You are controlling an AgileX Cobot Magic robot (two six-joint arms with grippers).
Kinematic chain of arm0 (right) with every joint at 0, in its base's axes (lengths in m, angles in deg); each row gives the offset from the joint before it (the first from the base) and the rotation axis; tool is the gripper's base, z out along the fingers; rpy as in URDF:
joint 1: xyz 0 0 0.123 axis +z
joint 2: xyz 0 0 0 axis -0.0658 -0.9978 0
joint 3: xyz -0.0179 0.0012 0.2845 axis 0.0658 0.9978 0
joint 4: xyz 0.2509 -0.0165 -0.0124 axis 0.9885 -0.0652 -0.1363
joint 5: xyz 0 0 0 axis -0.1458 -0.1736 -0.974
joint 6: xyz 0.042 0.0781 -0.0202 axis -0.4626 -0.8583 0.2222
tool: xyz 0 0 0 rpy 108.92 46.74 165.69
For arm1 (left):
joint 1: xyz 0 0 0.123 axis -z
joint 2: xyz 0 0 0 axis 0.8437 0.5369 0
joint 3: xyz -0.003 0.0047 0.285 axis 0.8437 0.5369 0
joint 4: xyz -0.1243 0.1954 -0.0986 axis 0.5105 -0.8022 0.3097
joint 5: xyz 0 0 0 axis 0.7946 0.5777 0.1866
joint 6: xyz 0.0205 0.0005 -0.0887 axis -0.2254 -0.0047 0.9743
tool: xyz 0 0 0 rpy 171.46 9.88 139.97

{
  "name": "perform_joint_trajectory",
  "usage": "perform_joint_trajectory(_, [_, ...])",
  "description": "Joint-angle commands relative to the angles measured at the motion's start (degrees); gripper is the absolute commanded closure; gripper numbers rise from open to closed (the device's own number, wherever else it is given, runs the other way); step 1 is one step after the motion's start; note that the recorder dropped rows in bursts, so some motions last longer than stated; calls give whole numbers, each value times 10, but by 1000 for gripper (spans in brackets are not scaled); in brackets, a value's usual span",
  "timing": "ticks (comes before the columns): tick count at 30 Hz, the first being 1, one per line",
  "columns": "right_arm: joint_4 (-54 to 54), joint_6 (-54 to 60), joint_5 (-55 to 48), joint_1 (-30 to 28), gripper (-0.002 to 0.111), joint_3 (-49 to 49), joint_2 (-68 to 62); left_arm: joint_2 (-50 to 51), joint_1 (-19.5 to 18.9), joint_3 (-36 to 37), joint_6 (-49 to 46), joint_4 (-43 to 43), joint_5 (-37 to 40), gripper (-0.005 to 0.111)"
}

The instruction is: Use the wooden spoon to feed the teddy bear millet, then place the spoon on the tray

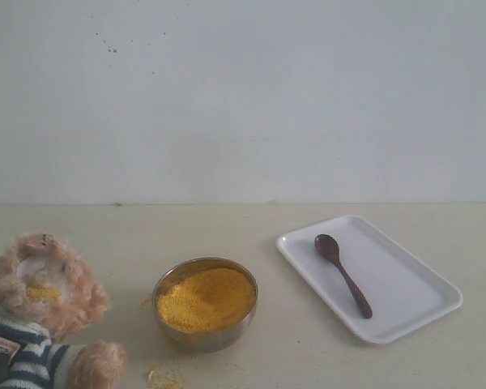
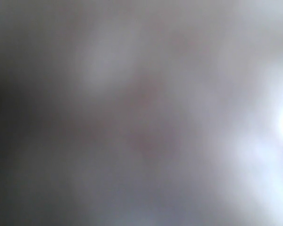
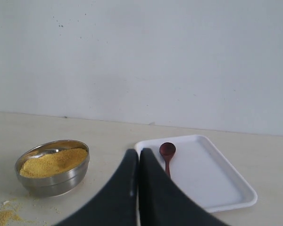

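The teddy bear (image 1: 40,312) sits at the front left, with millet grains on its pale muzzle. The steel bowl (image 1: 205,304) of millet (image 1: 206,298) stands in the middle of the table, and the bowl (image 3: 53,167) also shows in the right wrist view. The wooden spoon (image 1: 343,275) lies alone on the white tray (image 1: 405,279) at the right. My right gripper (image 3: 138,155) is shut and empty, held high above the table. Only a bit of my left gripper shows in the exterior view, at the left edge. The left wrist view is a grey blur.
Scattered millet crumbs (image 1: 164,377) lie in front of the bowl, and crumbs (image 3: 4,215) also show in the right wrist view. A pale wall rises behind the cream table (image 1: 251,223).
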Motion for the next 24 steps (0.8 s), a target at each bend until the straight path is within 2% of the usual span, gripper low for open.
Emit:
perform_joint_trajectory(1, [0, 4, 5, 0, 108, 0, 3, -4, -1, 1, -3, 10, 25, 103])
perform_joint_trajectory(7, [0, 4, 5, 0, 108, 0, 3, 8, -1, 1, -8, 63, -37, 103])
perform_joint_trajectory(9, [0, 4, 5, 0, 108, 0, 3, 27, -1, 1, -40, 86, -48, 103])
perform_joint_trajectory(15, [0, 4, 5, 0, 108, 0, 3, 125, -1, -10, -124, 135, -9, 103])
perform_joint_trajectory(19, [0, 4, 5, 0, 108, 0, 3, 192, -1, -45, -125, 132, 20, 103])
perform_joint_trajectory(24, [0, 4, 5, 0, 108, 0, 3, 248, -1, -77, -140, 132, 20, 103])
